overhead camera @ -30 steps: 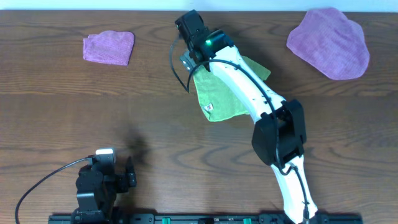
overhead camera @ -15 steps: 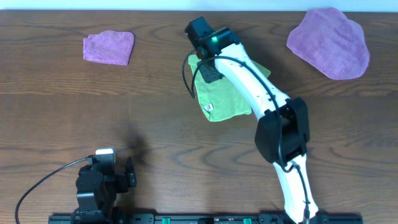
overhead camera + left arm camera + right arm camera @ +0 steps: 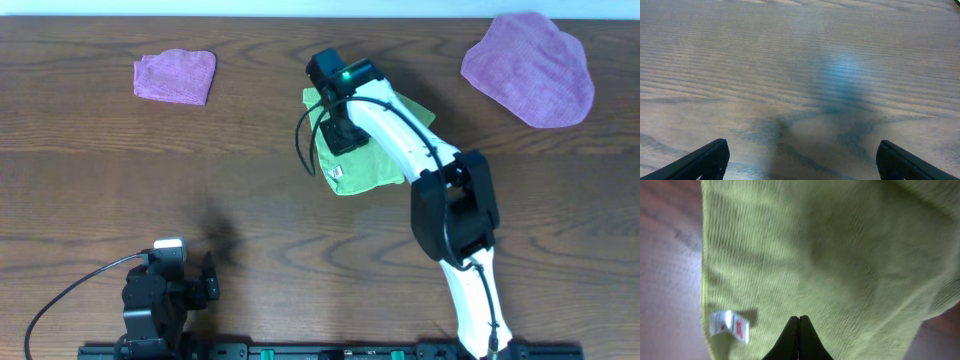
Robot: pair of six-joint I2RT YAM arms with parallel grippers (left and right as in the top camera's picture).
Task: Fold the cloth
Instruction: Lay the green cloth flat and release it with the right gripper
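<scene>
L hand (image 3: 802, 161) is parked low over the table (image 3: 100, 180), fingers apart. The lime cloth (image 3: 372, 165) lies rumpled mid-table toward the far side, tag (image 3: 337, 173) at its near-left corner. R hand (image 3: 799, 325) rests on it, fingers together, nothing pinched afaict. To fold well: open up, pinch one edge, lift low, match corners.

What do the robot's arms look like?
The right arm is white with chunky black joints, a small green light near its wrist and a thin black cable looping beside it. The left arm is black with a pale cap and a long black cable. The left tool and right tool have black fingers.
</scene>
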